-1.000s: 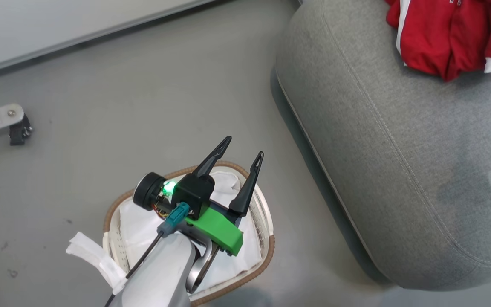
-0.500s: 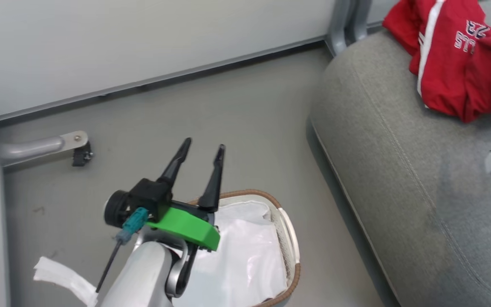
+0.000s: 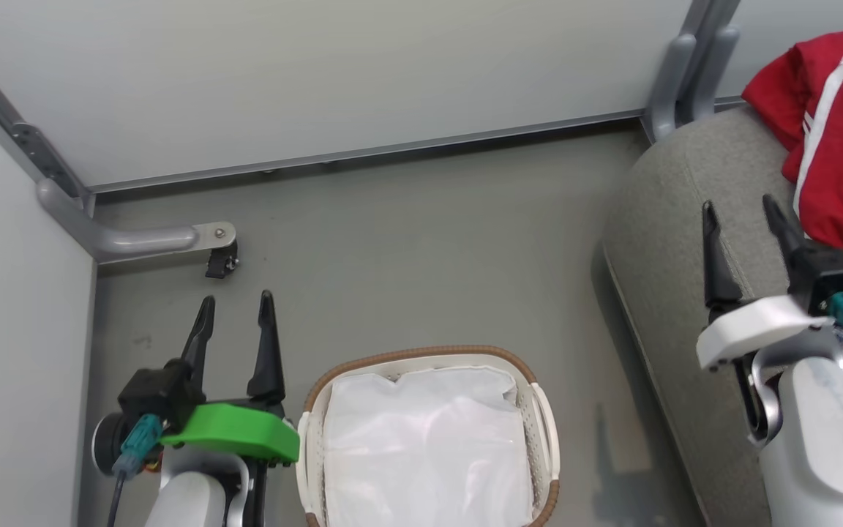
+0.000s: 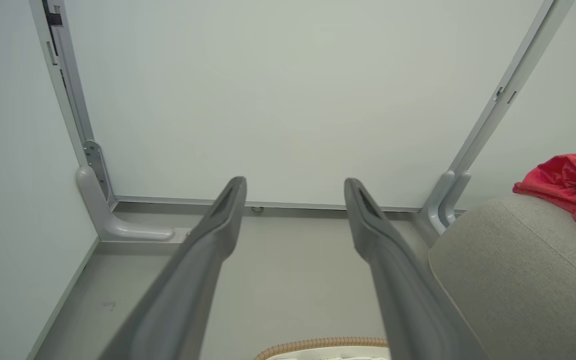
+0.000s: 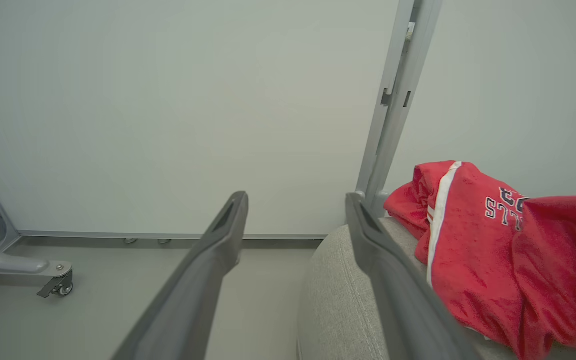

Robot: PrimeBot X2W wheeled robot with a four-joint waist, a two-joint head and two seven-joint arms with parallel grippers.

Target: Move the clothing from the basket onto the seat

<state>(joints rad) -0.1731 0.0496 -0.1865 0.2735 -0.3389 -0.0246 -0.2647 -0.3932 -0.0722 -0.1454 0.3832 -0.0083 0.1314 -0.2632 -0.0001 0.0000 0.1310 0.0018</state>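
Because down to just its white liner point(image 3: 429, 439), sits unattended at bottom centre: basket point(image 3: 421, 353). Heaped at upper right on seat point(image 3: 670, 241): clothing point(image 3: 838, 161). Spread wide, gripping nothing, still moving at lower left and right edge: left gripper point(image 3: 237, 296), right gripper point(image 3: 737, 202). Probably finished.

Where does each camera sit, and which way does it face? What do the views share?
Head view: on the head, facing down at floor, basket and seat; left end effector and right end effector show, open.
Left wrist view: left wrist, facing the wall along its own fingers.
Right wrist view: right wrist, facing wall and seat along its own fingers.
Shared: all three show the seat with red clothing on it.
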